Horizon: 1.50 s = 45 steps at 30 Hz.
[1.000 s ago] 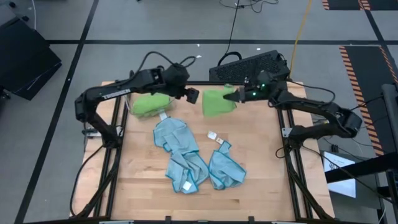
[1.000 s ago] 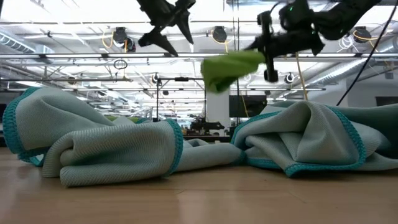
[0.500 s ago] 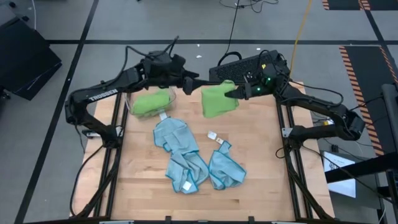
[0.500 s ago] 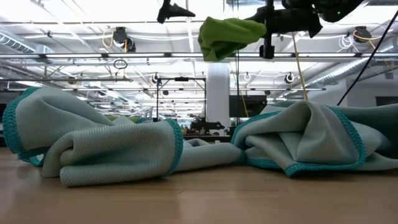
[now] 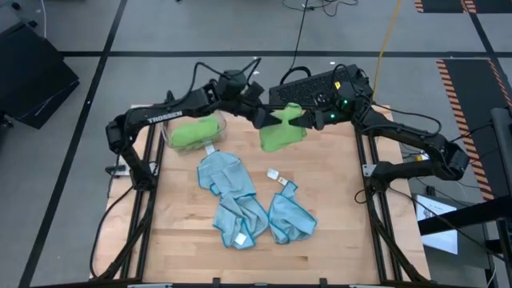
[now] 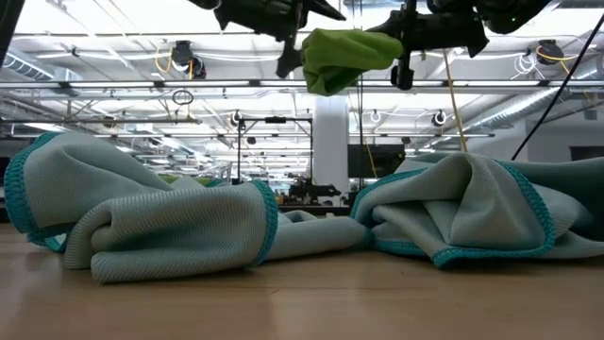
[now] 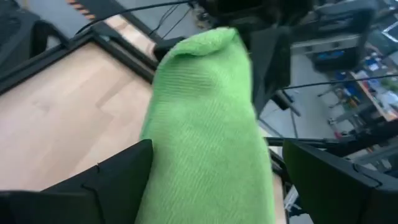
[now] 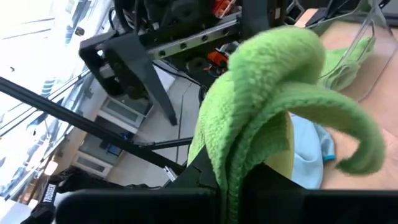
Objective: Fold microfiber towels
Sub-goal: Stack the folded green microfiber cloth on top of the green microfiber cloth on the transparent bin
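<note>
My right gripper point(image 5: 308, 120) is shut on a lime green towel point(image 5: 280, 132), which hangs in the air over the table's far middle point(image 6: 344, 52). My left gripper point(image 5: 262, 117) has come to it from the left, open, one finger on either side of the towel point(image 7: 205, 124). Whether those fingers touch the cloth, I cannot tell. A second green towel point(image 5: 192, 132) lies in the clear bin point(image 5: 222, 122) at the far left. Crumpled light blue towels point(image 5: 228, 188) point(image 5: 290, 214) lie on the table's middle. My right gripper pinches a bunched fold of the green towel point(image 8: 249, 155) between its two fingers, several layers thick. The fingers come level from the table's right side. The cloth arches over the fingers and droops slack below them, clear of the table.
The blue towels fill the near foreground in the low view point(image 6: 170, 227) point(image 6: 472, 212). Bare wood point(image 5: 336, 184) lies to the right of them and along the near edge. A black case with a handle sits just beyond the far edge.
My left gripper has swung from beside the bin toward the table's right, turning as it went, and now stands around the hanging green towel. My right gripper has risen a little with the towel, which stays clear of the table.
</note>
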Tool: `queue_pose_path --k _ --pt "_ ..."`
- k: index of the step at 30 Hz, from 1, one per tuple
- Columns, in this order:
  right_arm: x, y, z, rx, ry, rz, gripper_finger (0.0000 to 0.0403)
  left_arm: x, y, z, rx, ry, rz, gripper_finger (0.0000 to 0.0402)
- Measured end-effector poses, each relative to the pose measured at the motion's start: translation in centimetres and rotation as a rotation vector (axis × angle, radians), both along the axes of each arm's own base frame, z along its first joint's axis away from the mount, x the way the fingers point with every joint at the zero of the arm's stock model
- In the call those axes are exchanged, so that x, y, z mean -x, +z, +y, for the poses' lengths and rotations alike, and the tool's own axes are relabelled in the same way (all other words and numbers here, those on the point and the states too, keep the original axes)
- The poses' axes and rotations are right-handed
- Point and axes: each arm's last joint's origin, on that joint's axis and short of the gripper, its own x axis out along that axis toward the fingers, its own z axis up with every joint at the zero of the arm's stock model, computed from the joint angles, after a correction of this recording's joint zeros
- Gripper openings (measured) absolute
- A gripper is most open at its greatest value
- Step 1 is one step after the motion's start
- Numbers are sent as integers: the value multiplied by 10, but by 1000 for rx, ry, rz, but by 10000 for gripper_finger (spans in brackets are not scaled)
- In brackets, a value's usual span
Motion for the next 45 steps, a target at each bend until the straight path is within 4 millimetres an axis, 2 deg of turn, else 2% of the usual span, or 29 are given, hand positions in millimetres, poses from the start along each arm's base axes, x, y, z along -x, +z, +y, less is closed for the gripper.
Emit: queue_pose_path --k 6,9,13,18,21,26,27,30,34,39,42,45 --pt "0 0 0 23 4 -1 3 -9 -18 7 -3 -26 40 362" --pt "0 0 0 29 9 -3 3 -8 -19 4 8 -87 41 360" --pt "0 0 0 40 10 -5 3 -9 -26 0 66 -200 59 329" --pt "0 0 0 57 8 -9 3 -11 -22 -6 66 -262 25 256" --pt "0 0 0 62 6 -9 4 -11 -22 -6 71 -270 18 197" --pt "0 0 0 68 5 -10 8 -6 -26 0 73 -263 58 47" --pt "0 0 0 74 3 -10 13 -4 -27 3 79 -254 67 27" --pt "0 0 -1 74 -25 -5 49 3 -29 14 107 -224 93 20" --pt "3 0 -6 12 -55 2 134 21 -22 25 110 -219 112 12" --pt "12 -3 -12 -76 -74 51 236 64 -16 33 104 -200 252 12" --pt "18 -4 -12 -66 -83 71 269 94 -13 37 116 -170 347 12" --pt "23 -1 -11 -31 -87 63 280 128 -10 43 121 -88 476 12"
